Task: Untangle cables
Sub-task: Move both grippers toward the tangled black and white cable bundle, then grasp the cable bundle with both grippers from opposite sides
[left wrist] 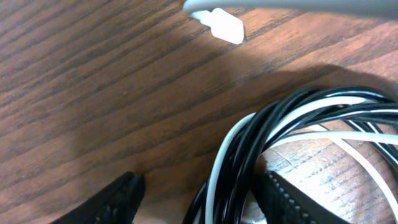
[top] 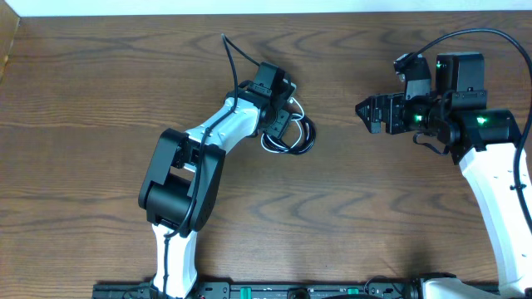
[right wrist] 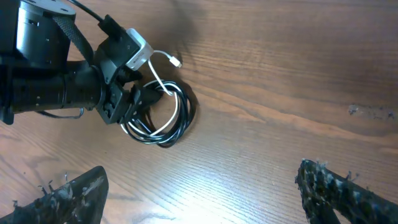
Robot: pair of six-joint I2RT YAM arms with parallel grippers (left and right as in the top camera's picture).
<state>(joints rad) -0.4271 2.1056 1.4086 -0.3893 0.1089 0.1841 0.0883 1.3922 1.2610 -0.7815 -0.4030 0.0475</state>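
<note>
My left claw (left wrist: 199, 186) is released. Its two black fingers stand wide apart and straddle the near edge of the coil of thin black and white cords (left wrist: 273, 124). Several strands run up between the fingers, but I see nothing pinched. One finger is just beside the strands; whether it touches them I cannot tell.

The coil lies flat on the brown wood-grain bench (top: 100, 83), directly under that claw. Within it the white cord (left wrist: 348, 135) and the black ones loop round together in one ring, overlapping along most of its run. A small white plug (left wrist: 225, 28) pokes out on the coil's far side and lies free on the wood, apart from the ring.

My right claw (right wrist: 199, 177) is well apart from the coil, off to its right in the overhead view and facing it. Its fingers are spread wide with nothing between them.

On progress, I judge the untangling has hardly started. No cord lies by itself away from the coil, and only that one plug end is clear. Nearly everything is left to do. I need a hold on one cord, probably the white one since it is easiest to pick out. Then I must hold the rest down and draw the loops apart until each cord lies separate.
</note>
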